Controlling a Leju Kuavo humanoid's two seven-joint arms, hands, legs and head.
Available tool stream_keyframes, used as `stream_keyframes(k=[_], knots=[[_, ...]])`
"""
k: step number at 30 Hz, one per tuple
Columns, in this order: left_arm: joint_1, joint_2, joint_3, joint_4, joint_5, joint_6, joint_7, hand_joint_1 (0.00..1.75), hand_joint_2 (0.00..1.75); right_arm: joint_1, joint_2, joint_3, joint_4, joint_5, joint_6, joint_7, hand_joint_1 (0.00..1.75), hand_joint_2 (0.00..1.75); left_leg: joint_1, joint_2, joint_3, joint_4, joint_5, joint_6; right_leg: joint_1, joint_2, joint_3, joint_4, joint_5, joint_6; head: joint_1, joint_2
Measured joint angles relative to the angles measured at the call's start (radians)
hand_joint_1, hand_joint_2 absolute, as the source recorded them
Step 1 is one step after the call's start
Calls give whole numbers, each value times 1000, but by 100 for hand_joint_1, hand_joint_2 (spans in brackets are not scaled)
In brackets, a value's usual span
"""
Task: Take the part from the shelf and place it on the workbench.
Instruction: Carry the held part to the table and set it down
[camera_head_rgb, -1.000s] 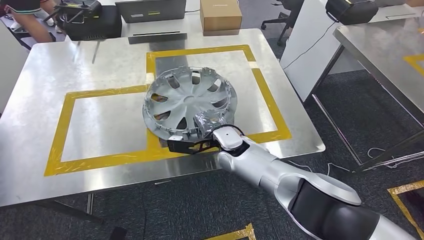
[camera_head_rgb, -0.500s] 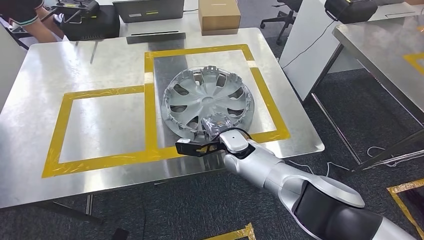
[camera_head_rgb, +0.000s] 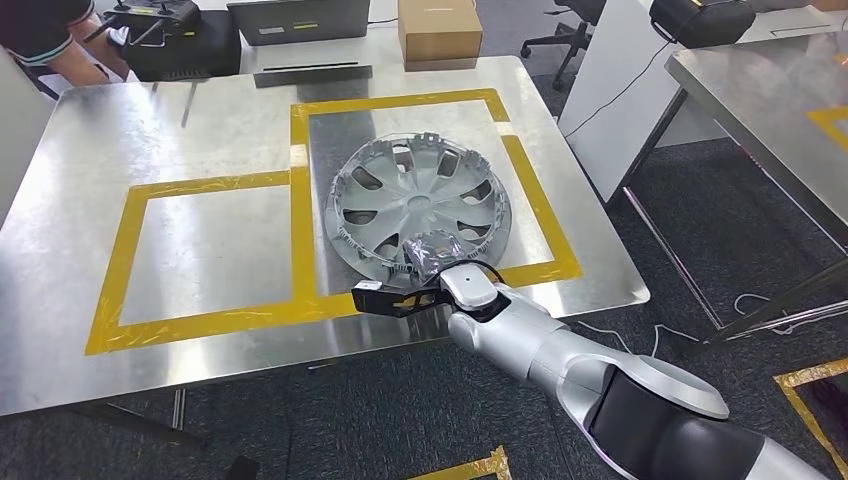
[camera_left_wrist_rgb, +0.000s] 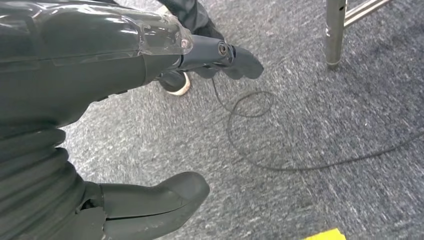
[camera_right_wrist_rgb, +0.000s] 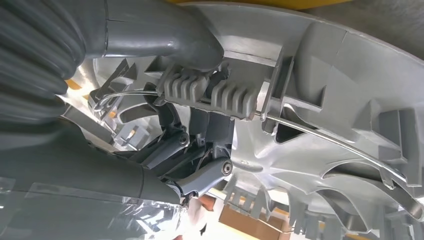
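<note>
Now the right hand (camera_head_rgb: 425, 262) grips the near rim of the silver hubcap (camera_head_rgb: 418, 212), lying on the desk (camera_head_rgb: 80, 150); the left hand (camera_left_wrist_rgb: 100, 125) hangs with fingers apart.

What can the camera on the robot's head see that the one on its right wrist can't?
The head view alone takes in the whole workbench, its yellow tape squares, a cardboard box and a person's sleeve. The right wrist view alone shows, close up, the thumb pressing the ribbed clip inside the rim. Both show the hubcap held by the right hand.
</note>
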Motion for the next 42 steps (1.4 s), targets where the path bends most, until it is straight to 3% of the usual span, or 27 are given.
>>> stream_keyframes(k=[7, 11, 17, 25, 28, 35, 39, 42], knots=[[0, 0, 0, 0, 2, -7, 0, 0, 175, 18, -9, -11, -28, -31, -49, -21, 0, 175, 0, -1, 0, 0, 0, 0, 0, 0, 0, 0, 0, 0, -1, 0], [0, 1, 0, 0, 0, -2, 0, 0, 175, 54, -11, -48, -96, -170, -126, -97, 0, 175, 0, 1, 0, 0, 0, 0, 0, 0, 1, 0, 0, 0, -1, 0], [3, 4, 1, 0, 12, 13, -13, 0, 175, 169, -15, -124, -383, -382, -161, -163, 0, 175, 0, 2, 0, 0, -1, -1, 1, 0, 0, 0, -1, 0, -2, 0], [14, 10, 6, 0, 23, 24, -24, 0, 175, 269, -64, -207, -715, -459, -173, -189, 0, 175, 0, -2, 1, 0, -2, -2, 0, 1, 0, 0, -2, 1, -1, 0], [18, 12, 9, 0, 38, 36, -37, 0, 175, 327, -85, -242, -821, -564, -191, -260, 0, 175, 0, -7, 1, 0, -2, -2, 0, -1, 0, 0, -2, 1, -1, 0], [53, 29, 35, 0, 57, 71, -58, 0, 175, 611, -154, -412, -1247, -1034, -144, -534, 0, 175, -1, -24, 2, 0, -5, -2, -2, -12, 1, -1, -9, 7, 0, 0], [58, 39, 51, 0, 59, 80, -62, 0, 175, 760, -166, -502, -1439, -1106, -91, -620, 0, 175, -1, -27, 2, 0, -6, -2, -3, -16, 3, -2, -12, 9, 0, 0], [61, 43, 58, 0, 59, 84, -65, 0, 175, 816, -169, -546, -1539, -1106, -82, -638, 0, 175, -1, -20, 3, 0, -7, -2, -3, -13, 3, -2, -12, 9, -1, 0]])
